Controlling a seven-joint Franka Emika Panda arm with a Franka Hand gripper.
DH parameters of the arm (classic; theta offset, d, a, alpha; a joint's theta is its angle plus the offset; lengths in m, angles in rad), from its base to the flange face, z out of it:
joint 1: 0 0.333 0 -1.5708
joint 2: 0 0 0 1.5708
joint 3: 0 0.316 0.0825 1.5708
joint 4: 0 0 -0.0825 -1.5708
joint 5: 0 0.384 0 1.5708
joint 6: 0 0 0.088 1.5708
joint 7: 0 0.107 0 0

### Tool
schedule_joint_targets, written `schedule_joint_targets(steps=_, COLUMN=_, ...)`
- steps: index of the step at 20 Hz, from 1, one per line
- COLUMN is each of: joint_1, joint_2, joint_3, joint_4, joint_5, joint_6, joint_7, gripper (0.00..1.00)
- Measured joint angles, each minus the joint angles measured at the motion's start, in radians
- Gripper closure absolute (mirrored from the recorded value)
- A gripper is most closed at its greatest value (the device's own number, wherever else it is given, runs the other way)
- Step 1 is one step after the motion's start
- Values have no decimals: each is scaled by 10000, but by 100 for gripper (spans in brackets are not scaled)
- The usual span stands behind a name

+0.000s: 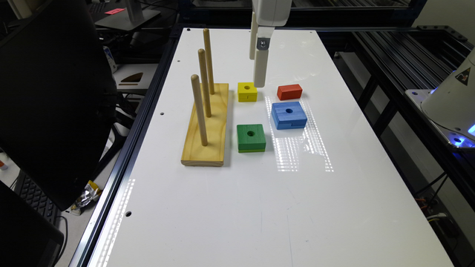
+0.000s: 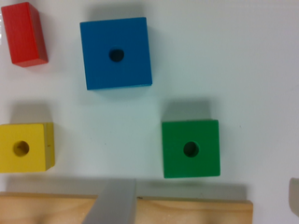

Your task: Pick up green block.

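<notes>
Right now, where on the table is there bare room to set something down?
The widest bare patch is the near half of the white table, in front of the green block and peg board. It is crowded around the yellow block, red block and blue block, where the claw hangs.

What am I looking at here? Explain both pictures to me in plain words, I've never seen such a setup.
This is a robot arm above a white table. One picture comes from a camera off the arm; the other from a camera on its wrist, looking down. The white end effector hangs near the yellow block, holding nothing. On the table lie a green block, a blue block, a red block, and a wooden base with three upright pegs. The robot is meant to pick up the green one.
</notes>
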Motion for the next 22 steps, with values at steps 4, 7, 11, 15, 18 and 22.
schedule_joint_targets(steps=4, joint_1=0, joint_2=51, joint_3=1, joint_4=-4, joint_5=0, joint_6=19, joint_7=1, gripper=0)
schedule_joint_targets(steps=7, joint_1=0, joint_2=424, joint_3=1, joint_4=-7, joint_5=0, joint_6=356, joint_7=1, gripper=0)
schedule_joint_targets(steps=11, joint_1=-3, joint_2=923, joint_3=0, joint_4=-4, joint_5=0, joint_6=835, joint_7=1, gripper=0)
schedule_joint_targets(steps=15, joint_1=-4, joint_2=998, joint_3=0, joint_4=3, joint_5=0, joint_6=919, joint_7=1, gripper=0)
schedule_joint_targets(steps=18, joint_1=-5, joint_2=998, joint_3=0, joint_4=10, joint_5=0, joint_6=920, joint_7=1, gripper=0)
schedule_joint_targets(steps=22, joint_1=-6, joint_2=998, joint_3=-1, joint_4=24, joint_5=0, joint_6=925, joint_7=1, gripper=0)
